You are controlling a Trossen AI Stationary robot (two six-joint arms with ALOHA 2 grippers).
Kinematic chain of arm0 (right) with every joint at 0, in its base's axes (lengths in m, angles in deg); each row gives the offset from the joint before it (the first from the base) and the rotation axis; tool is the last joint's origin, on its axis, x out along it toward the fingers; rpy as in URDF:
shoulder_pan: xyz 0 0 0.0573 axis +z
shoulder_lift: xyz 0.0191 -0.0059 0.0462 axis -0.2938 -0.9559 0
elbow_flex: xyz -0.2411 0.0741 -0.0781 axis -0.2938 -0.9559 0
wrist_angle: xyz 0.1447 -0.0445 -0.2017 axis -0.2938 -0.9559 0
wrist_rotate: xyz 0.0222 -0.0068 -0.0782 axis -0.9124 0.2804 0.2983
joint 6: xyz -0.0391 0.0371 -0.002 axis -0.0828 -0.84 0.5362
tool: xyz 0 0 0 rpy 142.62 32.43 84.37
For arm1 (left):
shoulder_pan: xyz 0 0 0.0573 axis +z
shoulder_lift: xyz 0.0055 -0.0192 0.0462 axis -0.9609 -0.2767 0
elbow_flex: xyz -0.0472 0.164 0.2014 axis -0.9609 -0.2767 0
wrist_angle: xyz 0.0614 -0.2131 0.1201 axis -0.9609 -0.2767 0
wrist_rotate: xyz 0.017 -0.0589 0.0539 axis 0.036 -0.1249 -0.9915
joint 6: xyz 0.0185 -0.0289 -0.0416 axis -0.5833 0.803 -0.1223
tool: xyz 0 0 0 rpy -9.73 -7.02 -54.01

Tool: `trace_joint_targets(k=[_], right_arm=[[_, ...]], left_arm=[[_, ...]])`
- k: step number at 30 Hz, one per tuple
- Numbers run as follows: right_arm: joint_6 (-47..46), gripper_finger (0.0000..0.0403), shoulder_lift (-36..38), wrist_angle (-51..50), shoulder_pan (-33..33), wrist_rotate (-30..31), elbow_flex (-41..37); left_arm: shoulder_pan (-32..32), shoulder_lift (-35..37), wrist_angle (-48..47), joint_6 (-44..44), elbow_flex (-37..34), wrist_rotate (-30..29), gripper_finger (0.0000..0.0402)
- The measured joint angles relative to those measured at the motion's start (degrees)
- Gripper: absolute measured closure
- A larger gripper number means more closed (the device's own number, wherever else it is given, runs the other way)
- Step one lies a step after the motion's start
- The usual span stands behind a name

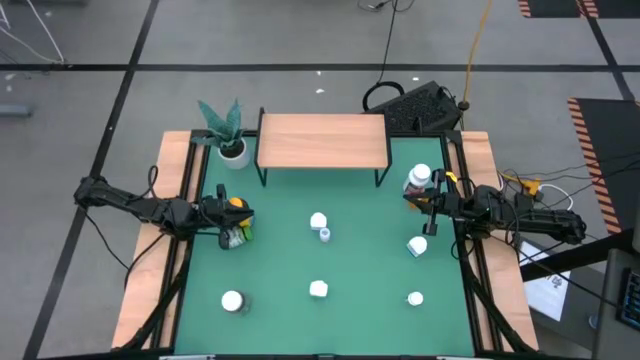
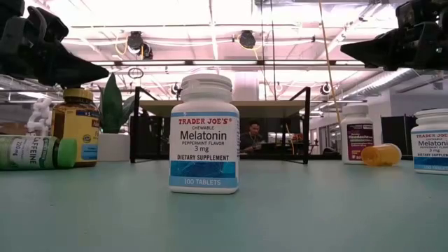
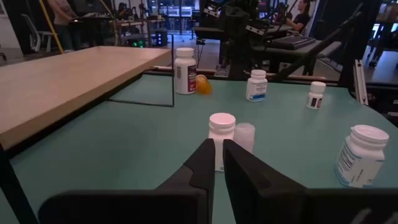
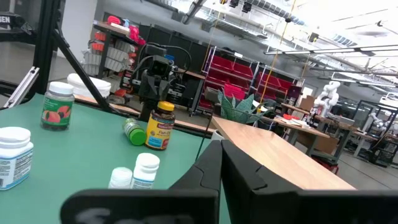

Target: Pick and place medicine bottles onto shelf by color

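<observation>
the shelf [image 1: 322, 139] is bare, so no sorting is done yet; every one of the medicine bottles [image 1: 318, 221] sits on the green worktop [image 1: 360, 260], scattered between the two hands. the left hand [image 1: 222, 212] hovers closed and empty just beside an amber bottle [image 1: 238, 206] and a green one. the right hand [image 1: 428, 204] is shut, holding nothing, near a white bottle [image 1: 417, 180] and an orange one. the nearest label [image 2: 204, 152] reads "trader joe's melatonin 3 mg, 100 tablets".

Light-wood shelf [image 1: 322, 140] stands bare at the table's rear; medicine bottles [image 1: 318, 221], mostly white, stand scattered across the green surface.
</observation>
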Motion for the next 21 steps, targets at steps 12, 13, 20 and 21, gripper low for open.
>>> trace_joint_targets(k=[12,13,20,21], right_arm=[[0.00,0.0403,0.00,0.00,0.00,0.00,0.00],[0.00,0.0403,0.00,0.00,0.00,0.00,0.00],[2.60,0.0403,0.00,0.61,0.00,-0.22,-0.02],[2.50,0.0403,0.00,0.63,0.00,-0.22,0.00]], left_arm=[[0.00,0.00,0.00,0.00,-0.01,0.00,0.0366],[0.00,-0.01,0.00,0.00,0.00,0.00,0.0366],[0.00,-0.02,-0.02,0.00,-0.01,0.00,0.0366],[-0.02,0.00,-0.02,0.00,-0.01,0.00,0.0366]])
